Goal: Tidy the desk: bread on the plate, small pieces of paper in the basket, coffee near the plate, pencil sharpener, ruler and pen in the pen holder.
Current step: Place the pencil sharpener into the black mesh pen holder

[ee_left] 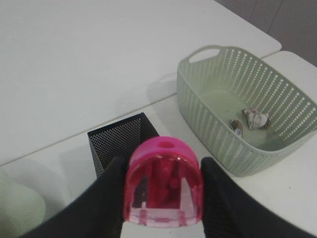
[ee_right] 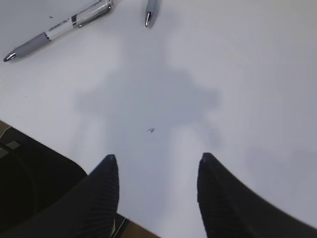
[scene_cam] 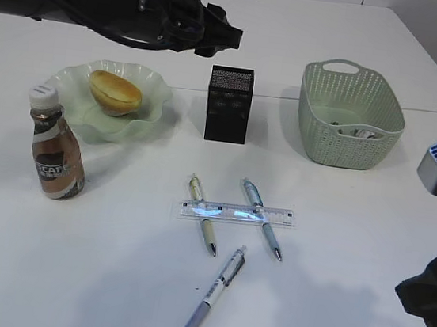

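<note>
1. A white counter (scene_cam: 109, 278) filled the scene, with a seam running across it behind the objects and pale wall panels at the back.
2. The left end effector (ee_left: 163, 198) pinched a pink pencil sharpener (ee_left: 164, 182) between its dark fingers, raised above the counter and just beside the black mesh pen holder (ee_left: 121, 141).
3. The green basket (scene_cam: 350, 116) to the right of the holder held small crumpled paper pieces (ee_left: 256, 118).
4. Bread (scene_cam: 115, 92) sat on the wavy green plate (scene_cam: 148, 119), with the coffee bottle (scene_cam: 55, 146) standing just in front.
5. A clear ruler (scene_cam: 236, 212) lay across two pens (scene_cam: 203, 213); a third pen (scene_cam: 213, 295) lay nearer the camera.
6. The right end effector (ee_right: 156, 193) hung with fingers spread over bare counter, holding nothing.
</note>
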You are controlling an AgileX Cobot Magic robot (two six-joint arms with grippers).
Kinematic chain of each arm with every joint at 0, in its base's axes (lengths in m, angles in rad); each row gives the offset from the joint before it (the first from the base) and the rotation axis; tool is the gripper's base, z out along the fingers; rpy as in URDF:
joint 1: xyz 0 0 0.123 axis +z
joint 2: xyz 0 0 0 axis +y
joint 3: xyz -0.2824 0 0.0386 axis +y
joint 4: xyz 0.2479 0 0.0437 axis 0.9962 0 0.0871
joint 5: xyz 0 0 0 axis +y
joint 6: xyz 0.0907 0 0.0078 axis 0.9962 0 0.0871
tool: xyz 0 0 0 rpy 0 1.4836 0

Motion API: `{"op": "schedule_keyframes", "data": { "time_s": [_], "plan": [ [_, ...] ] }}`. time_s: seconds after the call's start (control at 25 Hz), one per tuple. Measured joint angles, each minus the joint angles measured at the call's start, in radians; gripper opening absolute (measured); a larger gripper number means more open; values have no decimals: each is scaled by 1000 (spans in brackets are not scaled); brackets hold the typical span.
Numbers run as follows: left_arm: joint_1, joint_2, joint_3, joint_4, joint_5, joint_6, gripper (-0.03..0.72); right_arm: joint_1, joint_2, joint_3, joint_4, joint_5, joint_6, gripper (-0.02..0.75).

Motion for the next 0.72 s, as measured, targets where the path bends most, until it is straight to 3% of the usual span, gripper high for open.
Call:
{"op": "schedule_keyframes", "data": {
  "time_s": [0.36,0.72],
  "plan": [
    [8,61,-27,-7,-90,0,298,0,0,0,0,-15,0,407],
    [12,209,-233,-36,9,0,297,0,0,0,0,-21,0,407]
  ]
}}
